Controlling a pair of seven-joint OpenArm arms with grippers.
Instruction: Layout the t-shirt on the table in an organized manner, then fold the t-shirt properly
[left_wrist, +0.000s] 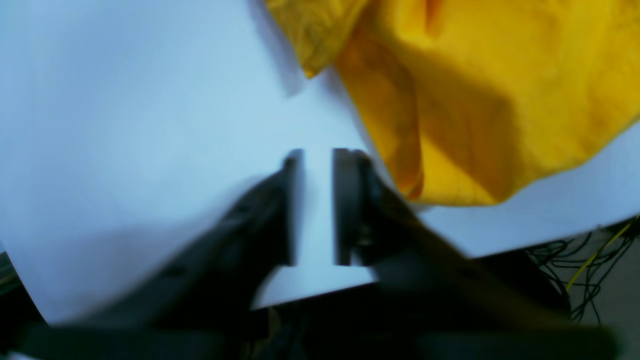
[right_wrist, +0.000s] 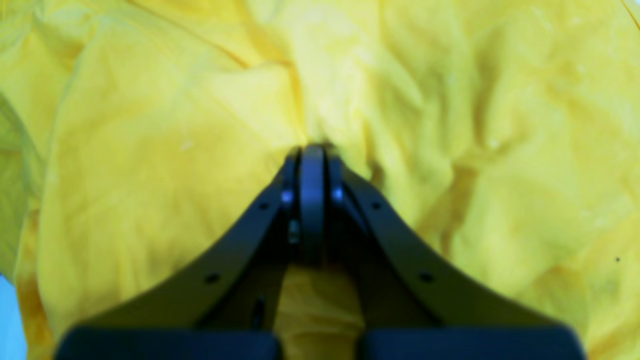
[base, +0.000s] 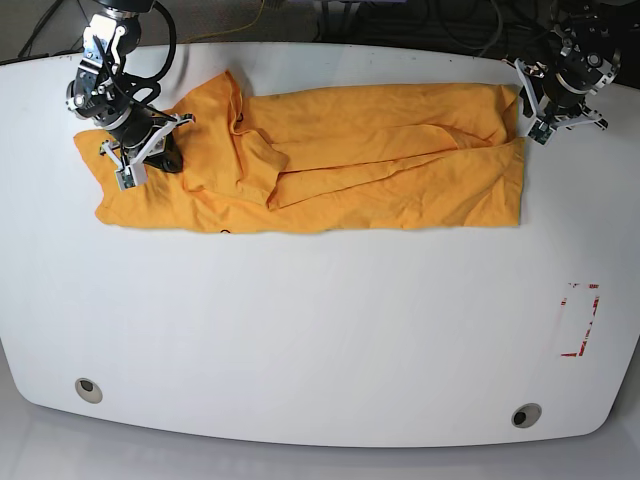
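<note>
The orange-yellow t-shirt (base: 380, 150) lies stretched sideways across the far half of the white table (base: 320, 330), wrinkled, with folds bunched at its left end. My right gripper (base: 160, 155) sits on that left end. In the right wrist view the right gripper (right_wrist: 312, 147) is shut, and the t-shirt (right_wrist: 150, 125) puckers at its tip. My left gripper (base: 529, 110) is at the shirt's right edge. In the left wrist view the left gripper (left_wrist: 317, 155) stands open over bare table (left_wrist: 125, 125), with the t-shirt (left_wrist: 475, 100) just beside it and nothing between the jaws.
A red tape rectangle (base: 580, 320) marks the table's right side. Two grey grommets (base: 88, 390) (base: 521, 415) sit near the front edge. Dark cables (left_wrist: 590, 260) hang past the table's edge by the left arm.
</note>
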